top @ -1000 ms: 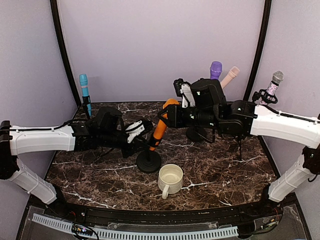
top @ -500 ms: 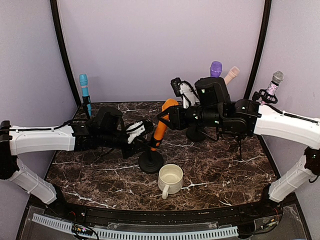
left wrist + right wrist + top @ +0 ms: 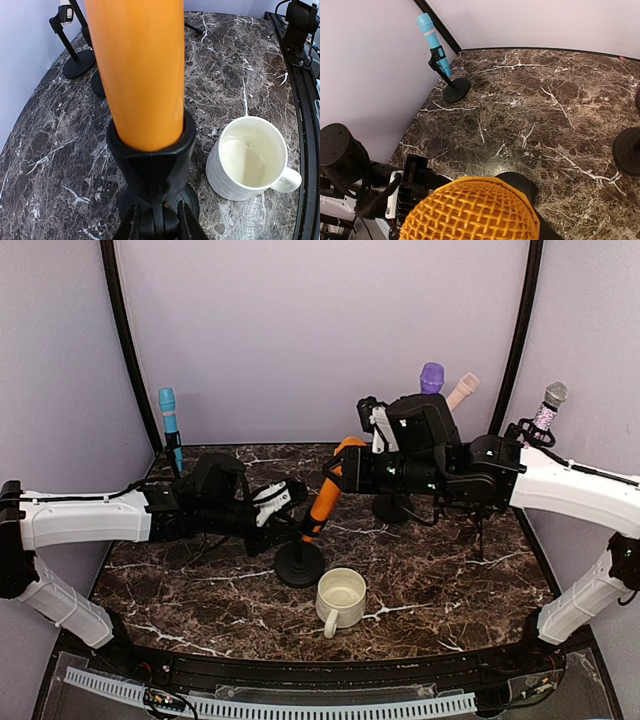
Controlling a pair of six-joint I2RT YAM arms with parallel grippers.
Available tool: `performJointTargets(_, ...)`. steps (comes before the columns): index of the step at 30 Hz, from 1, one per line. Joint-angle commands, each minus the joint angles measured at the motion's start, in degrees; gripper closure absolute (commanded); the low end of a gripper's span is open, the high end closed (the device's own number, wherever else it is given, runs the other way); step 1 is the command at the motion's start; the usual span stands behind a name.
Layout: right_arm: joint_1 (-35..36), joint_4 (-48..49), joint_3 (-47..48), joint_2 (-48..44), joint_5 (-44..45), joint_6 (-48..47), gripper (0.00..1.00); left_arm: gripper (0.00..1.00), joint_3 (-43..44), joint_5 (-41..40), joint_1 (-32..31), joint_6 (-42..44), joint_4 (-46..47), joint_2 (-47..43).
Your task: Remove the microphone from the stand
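**Desk:** What does the overhead give you?

**Me:** The orange microphone point(image 3: 324, 502) is seated in its stand point(image 3: 299, 564) around the middle of the worktop point(image 3: 180, 580), leaning toward one o'clock. My left pincer point(image 3: 293, 498) reaches in from nine o'clock to the stem. My right pincer point(image 3: 350, 462) comes from three o'clock to the top of the mic. A white mug point(image 3: 341, 598) sits just beside the base at five o'clock.

**Desk:** Why both arms?

**Me:** My read is that the left one braces the stand so the base doesn't lift while the right one draws the mic out.

**Desk:** Left wrist?

**Me:** The orange barrel fills twelve o'clock, socketed in the black clip point(image 3: 152, 150). My fingers point(image 3: 131, 227) are closed on the stem beneath it. The mug is at three o'clock, near the stand but not touching it.

**Desk:** Right wrist?

**Me:** The mesh head point(image 3: 470, 212) sits at six o'clock, right under the lens. My fingers are hidden, but that pincer has closed on it. A blue microphone point(image 3: 427, 27) stands at eleven o'clock, well apart.

**Desk:** What's the risk?

**Me:** Pulling off-axis could jam the barrel in the clip or tip the stand into the mug.
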Motion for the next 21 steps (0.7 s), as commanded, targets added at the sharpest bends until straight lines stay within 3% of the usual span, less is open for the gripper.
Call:
performJointTargets(1,-1.27,7.43,5.62,-3.38,11.71,6.32,0.81,1.00,-1.57,-4.91,0.64,0.93,-10.07,1.05)
performJointTargets(21,-1.36,8.37,8.42,-4.87,4.49,-3.86,0.81,1.00,-1.35,-4.97,0.65,0.83,-10.43,1.81)
